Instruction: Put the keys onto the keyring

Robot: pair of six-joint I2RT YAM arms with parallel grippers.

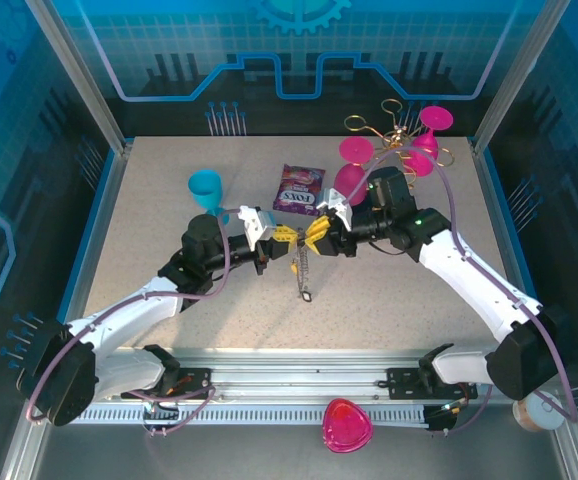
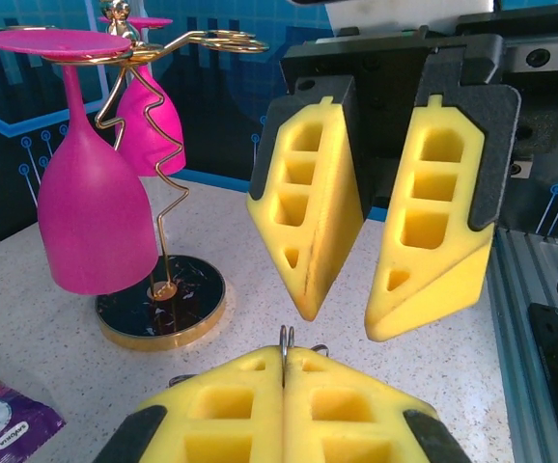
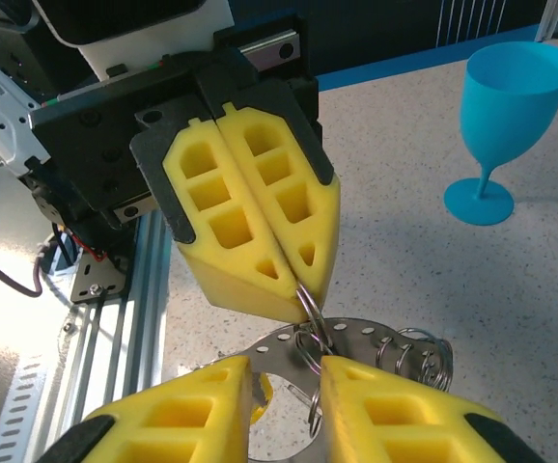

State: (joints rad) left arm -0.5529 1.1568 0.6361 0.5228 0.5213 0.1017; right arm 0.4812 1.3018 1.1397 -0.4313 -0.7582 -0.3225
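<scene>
**Figure.** Handover stage, shown from overhead and from both wrists. The left pincer (image 3: 298, 282) was clenched on a thin wire loop of the keyring (image 3: 310, 311), holding it off the bench (image 1: 139, 200) midway between the arms. The right pincer (image 3: 287, 368) was released, its yellow pads on either side of that same loop and just beside the silvery coiled stretch (image 3: 412, 353). Overhead, a thin dark strand hung below the two pincers toward a small dark-rimmed loop. Whether any keys already sat on the ring was too small to tell.

To do the step well, the left arm would probably have to hold the wire rigid. The right would then close squarely on bare wire rather than on the coils, so the loop could not twist out of the pads. The opposing pads were nearly touching, so a skewed closure risked pinching a finger instead of the wire. The pink goblets (image 1: 349, 185) hung on the gold rack (image 1: 397, 130), and the blue goblet (image 1: 205, 188) stood well apart.
</scene>
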